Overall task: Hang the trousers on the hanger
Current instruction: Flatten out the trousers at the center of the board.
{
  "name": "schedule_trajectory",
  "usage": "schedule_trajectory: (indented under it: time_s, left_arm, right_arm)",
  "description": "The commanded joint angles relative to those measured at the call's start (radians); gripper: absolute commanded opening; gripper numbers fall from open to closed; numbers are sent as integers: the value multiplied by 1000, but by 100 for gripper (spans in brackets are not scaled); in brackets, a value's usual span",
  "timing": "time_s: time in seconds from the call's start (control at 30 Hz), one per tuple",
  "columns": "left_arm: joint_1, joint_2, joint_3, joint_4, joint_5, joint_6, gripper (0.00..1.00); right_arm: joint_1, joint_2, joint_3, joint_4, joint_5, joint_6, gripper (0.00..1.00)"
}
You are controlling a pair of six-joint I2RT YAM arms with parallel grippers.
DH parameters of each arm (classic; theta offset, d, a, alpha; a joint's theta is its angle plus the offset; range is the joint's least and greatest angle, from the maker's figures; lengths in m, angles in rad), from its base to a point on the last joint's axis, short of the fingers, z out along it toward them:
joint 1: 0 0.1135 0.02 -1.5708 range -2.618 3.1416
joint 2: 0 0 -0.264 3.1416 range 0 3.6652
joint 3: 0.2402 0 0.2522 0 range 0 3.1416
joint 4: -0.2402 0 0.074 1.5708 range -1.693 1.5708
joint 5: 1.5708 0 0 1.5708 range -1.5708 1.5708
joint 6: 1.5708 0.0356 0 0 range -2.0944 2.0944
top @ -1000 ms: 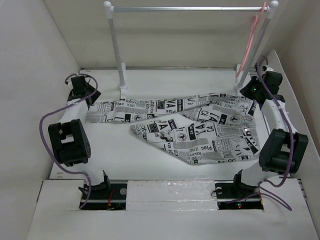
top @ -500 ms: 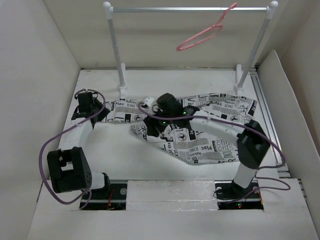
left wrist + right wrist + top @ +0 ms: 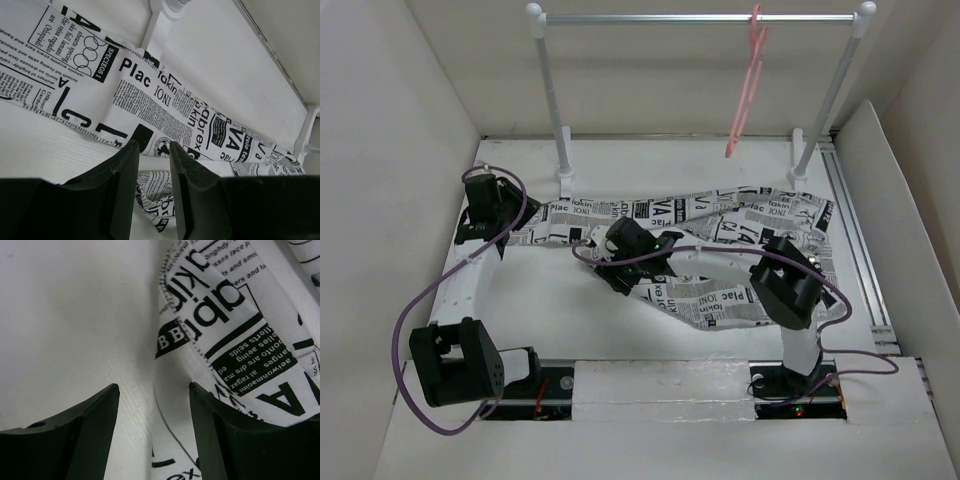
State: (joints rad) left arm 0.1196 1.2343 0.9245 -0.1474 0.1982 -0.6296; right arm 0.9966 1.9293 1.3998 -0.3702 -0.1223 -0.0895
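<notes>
The trousers, white with black newspaper print, lie flat across the middle of the table. The pink hanger hangs by its hook on the rail, right of centre, with nothing on it. My right gripper is low over the near-left corner of the trousers. In the right wrist view it is open, with the hemmed edge of the trousers lying between the fingers. My left gripper hovers at the left end of the trousers. Its jaws stand a narrow gap apart, holding nothing, with the trousers beyond.
The white-and-silver rail spans the back on two posts; the left post's foot stands just behind the cloth. White walls close in the left, back and right sides. The right forearm lies across the trousers.
The right arm swung from the right post to the middle of the trousers and its gripper opened. The hanger slid left along the rail and swung. The left arm rose a little.
</notes>
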Motion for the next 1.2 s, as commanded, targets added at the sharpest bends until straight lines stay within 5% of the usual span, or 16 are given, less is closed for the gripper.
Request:
schedule_trajectory:
  time_s: [0.0, 0.03, 0.07, 0.13, 0.17, 0.5, 0.6, 0.73, 0.8, 0.83, 0.87, 0.97, 1.13, 1.17]
  left_arm:
    - [0, -38, -9, -1, 20, 8, 27]
    - [0, -39, -7, -7, 15, 14, 27]
    - [0, -42, -4, -12, 12, 19, 27]
    - [0, -44, 8, -27, 7, 30, 27]
    - [0, -48, 11, -35, 3, 33, 28]
    - [0, -49, 82, -118, -52, 100, 28]
    - [0, -36, 117, -158, -75, 117, 32]
    - [0, -9, 157, -207, -100, 139, 38]
    - [0, 5, 166, -228, -103, 143, 41]
    - [0, 10, 165, -231, -102, 146, 45]
    - [0, 8, 165, -238, -98, 148, 45]
    - [0, -21, 149, -265, -121, 162, 45]
    - [-46, -71, 88, -291, -91, 186, 45]
    - [-73, -76, 70, -294, -79, 186, 45]
  right_arm:
    - [7, 51, 24, 42, 110, 1, 63]
    - [7, 65, 34, 27, 116, 0, 60]
    - [7, 71, 37, 25, 116, 7, 40]
    - [20, 47, 13, 40, 153, 27, 18]
    - [20, 21, -17, 42, 156, 30, 0]
    - [148, -634, -81, -194, -14, -43, 0]
    - [103, -780, -160, -158, -190, -43, 0]
    - [-59, -779, -271, -104, -209, 11, 0]
    - [-177, -662, -320, -88, -153, 43, 12]
    - [-206, -617, -300, -102, -130, 42, 46]
    - [-226, -574, -285, -114, -122, 27, 59]
    - [-237, -516, -239, -118, -109, -10, 82]
    - [-332, -639, -330, -104, -19, 32, 87]
    - [-411, -674, -353, -108, -5, 54, 76]
